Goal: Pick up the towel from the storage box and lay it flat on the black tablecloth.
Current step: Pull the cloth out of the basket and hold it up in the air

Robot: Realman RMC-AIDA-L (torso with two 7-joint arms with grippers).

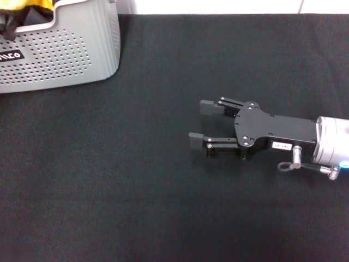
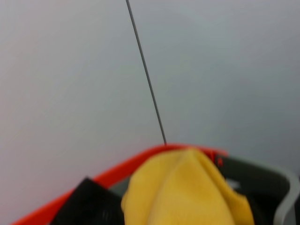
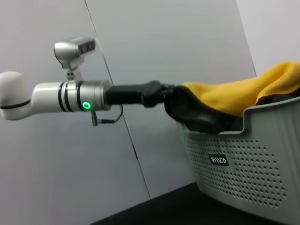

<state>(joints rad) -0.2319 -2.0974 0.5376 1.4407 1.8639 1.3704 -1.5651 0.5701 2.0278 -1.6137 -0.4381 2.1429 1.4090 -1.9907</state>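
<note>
The light grey storage box (image 1: 65, 54) stands at the far left corner of the black tablecloth (image 1: 136, 180). The towel (image 3: 234, 93), orange-yellow side up, lies over the box's top and reaches out past the rim to my left gripper (image 3: 161, 91), which is closing on its end above the box's side. A strip of it shows in the head view (image 1: 32, 4), and it fills the lower part of the left wrist view (image 2: 183, 192). My right gripper (image 1: 199, 123) is open and empty, low over the cloth at centre right.
A dark fabric bundle (image 3: 197, 117) hangs over the box rim under the towel. The box's black label (image 3: 219, 160) faces the right wrist camera. A pale wall with a thin seam (image 2: 145, 75) stands behind the table.
</note>
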